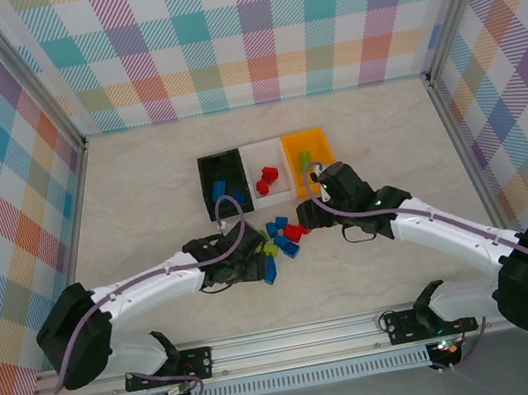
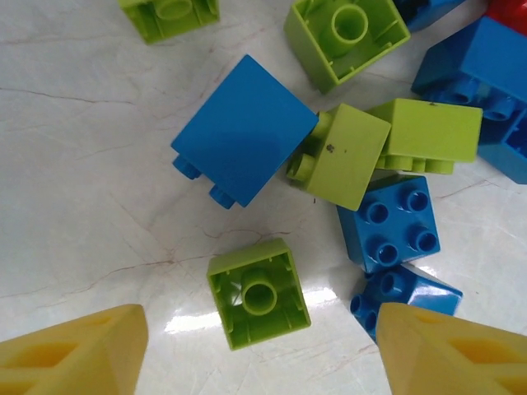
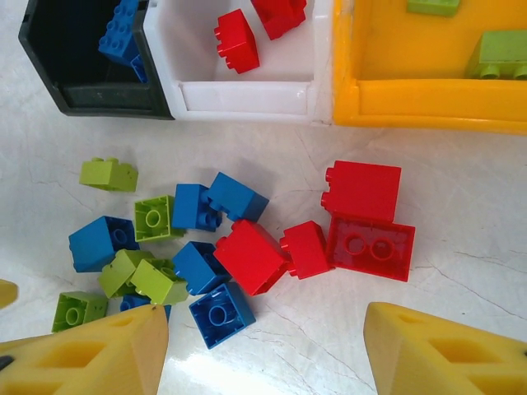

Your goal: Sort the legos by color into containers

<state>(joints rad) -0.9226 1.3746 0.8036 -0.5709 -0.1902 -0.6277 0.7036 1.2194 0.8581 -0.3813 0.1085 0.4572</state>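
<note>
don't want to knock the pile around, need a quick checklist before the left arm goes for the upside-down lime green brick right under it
1. Left end effector open and empty: ok.
2. Upside-down lime green plastic brick centred between its fingers: ok.
3. Free space on both sides of that brick: not ok, a small blue plastic brick lies right by one fingertip.
4. Fingers low enough to close on the brick: cannot tell.
5. Orange plastic bin has room and holds only lime green bricks: ok.
6. Right end effector open, empty and apart from the left one: ok.
</note>
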